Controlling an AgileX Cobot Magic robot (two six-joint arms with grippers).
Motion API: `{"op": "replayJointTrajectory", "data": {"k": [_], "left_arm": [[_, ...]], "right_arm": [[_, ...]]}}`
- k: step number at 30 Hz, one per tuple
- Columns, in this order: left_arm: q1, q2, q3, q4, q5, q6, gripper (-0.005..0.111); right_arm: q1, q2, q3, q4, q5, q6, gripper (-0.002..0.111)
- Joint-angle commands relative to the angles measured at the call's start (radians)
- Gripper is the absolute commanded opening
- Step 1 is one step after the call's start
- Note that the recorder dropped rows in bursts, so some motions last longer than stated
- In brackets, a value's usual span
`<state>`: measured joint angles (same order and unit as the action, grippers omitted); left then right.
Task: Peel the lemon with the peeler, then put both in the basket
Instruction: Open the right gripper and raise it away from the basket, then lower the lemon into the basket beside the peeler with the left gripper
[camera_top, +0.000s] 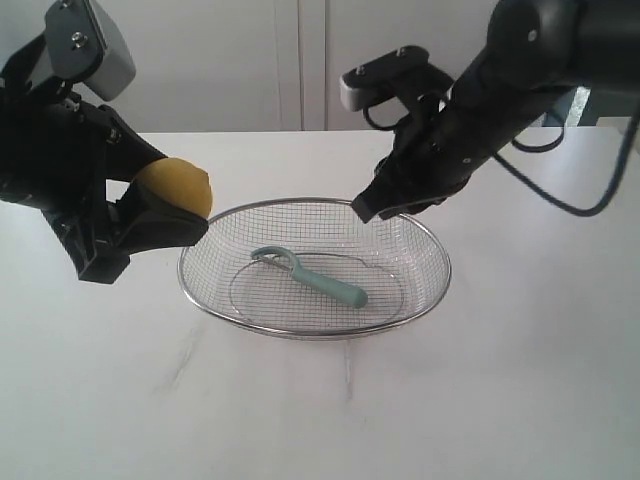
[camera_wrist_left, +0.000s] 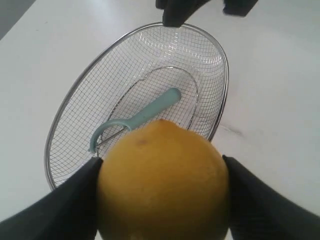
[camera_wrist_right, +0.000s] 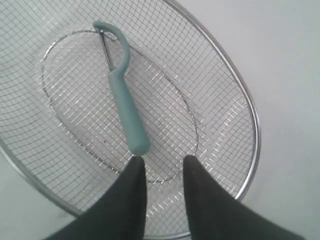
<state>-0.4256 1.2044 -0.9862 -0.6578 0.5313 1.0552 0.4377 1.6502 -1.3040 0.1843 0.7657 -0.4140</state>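
— Which colours have you got there?
— You've a bright yellow lemon (camera_top: 178, 186), a pale teal peeler (camera_top: 312, 279), a silver basket (camera_top: 310, 334) of fine square-grid mesh, and 1 plain white table (camera_top: 500, 400).

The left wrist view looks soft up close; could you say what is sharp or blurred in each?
Left wrist view: lemon slightly soft, basket mesh clear. Right wrist view: peeler crisp, fingers plain black. Exterior view: even light, faint shadow under basket.

table (camera_top: 500, 400): plain white, pretty matte, a few faint grey scuffs (camera_top: 185, 350)
wall (camera_top: 250, 60): white panels with thin vertical seams
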Motion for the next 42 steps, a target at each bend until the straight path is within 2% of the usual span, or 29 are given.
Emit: {"op": "replayJointTrajectory", "data": {"k": [1, 6, 11, 15, 22, 26, 29, 34, 35, 40, 42], "left_arm": [[-0.005, -0.006, 0.002, -0.025, 0.014, -0.010, 0.000], [-0.005, -0.006, 0.002, -0.037, 0.014, -0.011, 0.000], [-0.005, -0.006, 0.002, -0.037, 0.014, -0.011, 0.000], [-0.005, -0.003, 0.002, -0.037, 0.006, -0.008, 0.000], [-0.005, 0.105, -0.013, -0.162, -0.182, -0.008, 0.000], [-0.005, 0.238, -0.084, -0.162, -0.184, -0.031, 0.000], [-0.005, 0.356, -0.176, -0.119, -0.123, -0.153, 0.000], [-0.005, 0.534, -0.368, 0.133, 0.058, -0.406, 0.000], [-0.005, 0.596, -0.428, 0.222, 0.100, -0.486, 0.000], [-0.020, 0.711, -0.494, 0.222, 0.108, -0.505, 0.000], [-0.050, 0.737, -0.494, 0.206, 0.090, -0.499, 0.000]], "right_arm": [[0.000, -0.114, -0.004, -0.006, 0.095, -0.008, 0.013], [0.000, -0.246, -0.002, -0.049, 0.243, 0.030, 0.000], [0.000, -0.335, 0.004, -0.092, 0.357, 0.054, 0.000], [0.000, -0.384, 0.030, -0.096, 0.344, 0.061, 0.000], [0.000, -0.393, 0.051, -0.107, 0.333, 0.111, 0.000], [0.000, -0.393, 0.052, -0.107, 0.335, 0.113, 0.000], [0.000, -0.393, 0.052, -0.107, 0.335, 0.113, 0.000], [0.000, -0.393, 0.052, -0.107, 0.332, 0.131, 0.000], [0.000, -0.393, 0.056, -0.107, 0.330, 0.131, 0.000], [0.000, -0.393, 0.104, -0.114, 0.281, 0.131, 0.000], [0.000, -0.393, 0.115, -0.118, 0.265, 0.131, 0.000]]}}
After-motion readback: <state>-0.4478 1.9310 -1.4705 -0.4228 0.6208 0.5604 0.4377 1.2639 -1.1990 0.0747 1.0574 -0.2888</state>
